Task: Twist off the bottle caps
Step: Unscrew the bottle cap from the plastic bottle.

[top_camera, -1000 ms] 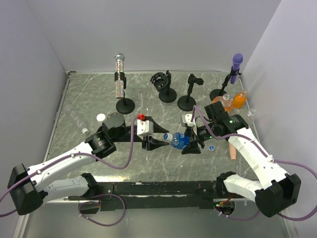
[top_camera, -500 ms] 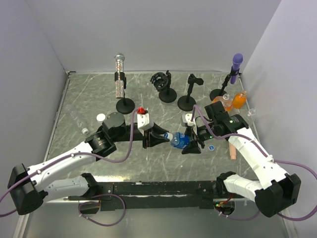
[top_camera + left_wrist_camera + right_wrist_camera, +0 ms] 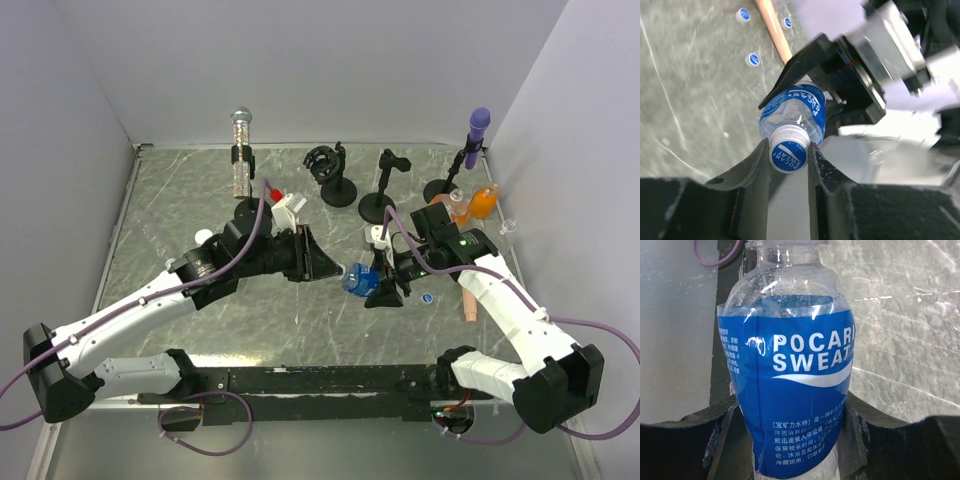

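Note:
A small clear bottle with a blue label (image 3: 356, 281) is held off the table between my two grippers. My right gripper (image 3: 792, 440) is shut on the bottle's body (image 3: 790, 380), one finger pressed on each side of the label. My left gripper (image 3: 788, 149) is shut on the bottle's blue-and-white cap (image 3: 788, 153), with a finger touching each side of it. In the top view the left gripper (image 3: 335, 267) meets the bottle from the left and the right gripper (image 3: 380, 287) holds it from the right. The bottle (image 3: 799, 107) still carries its cap.
Loose blue caps (image 3: 754, 59) lie on the table, one near the right arm (image 3: 427, 297). A white cap (image 3: 204, 237) lies at the left. Orange bottles (image 3: 480, 203) stand at the back right, a peach stick (image 3: 468, 305) beside them. Microphones (image 3: 240, 150) and black stands (image 3: 340, 185) line the back.
My left arm has turned its wrist at the cap; its fingers now grip the cap. The right gripper keeps hold of the bottle, which shifted slightly left.

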Controlling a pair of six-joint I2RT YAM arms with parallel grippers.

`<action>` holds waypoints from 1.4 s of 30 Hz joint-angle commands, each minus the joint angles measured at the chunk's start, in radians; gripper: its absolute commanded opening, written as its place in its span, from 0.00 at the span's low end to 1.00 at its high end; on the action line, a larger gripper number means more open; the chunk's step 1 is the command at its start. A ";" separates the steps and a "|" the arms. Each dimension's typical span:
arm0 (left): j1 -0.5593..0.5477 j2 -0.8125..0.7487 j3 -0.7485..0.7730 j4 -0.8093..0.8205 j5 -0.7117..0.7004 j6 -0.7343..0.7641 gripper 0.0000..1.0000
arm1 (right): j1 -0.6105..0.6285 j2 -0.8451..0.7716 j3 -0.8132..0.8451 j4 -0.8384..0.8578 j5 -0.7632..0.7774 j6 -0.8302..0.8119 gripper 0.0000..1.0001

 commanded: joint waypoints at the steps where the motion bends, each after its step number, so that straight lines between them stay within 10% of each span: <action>1: 0.008 -0.027 0.023 -0.068 -0.095 -0.292 0.01 | 0.000 -0.001 0.026 0.008 -0.014 -0.029 0.25; 8: 0.006 -0.019 0.020 -0.035 -0.081 -0.194 0.76 | 0.000 -0.012 0.017 0.010 -0.009 -0.025 0.25; 13: 0.011 -0.085 -0.011 -0.028 -0.078 0.004 0.97 | -0.002 -0.012 0.015 0.011 -0.012 -0.026 0.25; 22: 0.011 -0.368 -0.222 0.119 0.239 0.694 0.97 | 0.000 -0.010 0.018 0.005 -0.023 -0.040 0.25; 26: 0.011 -0.508 -0.391 0.347 0.161 0.870 0.97 | 0.000 -0.010 0.018 -0.003 -0.026 -0.045 0.26; 42: 0.011 -0.190 -0.275 0.508 0.370 1.003 0.99 | -0.005 0.000 0.021 -0.021 -0.050 -0.066 0.26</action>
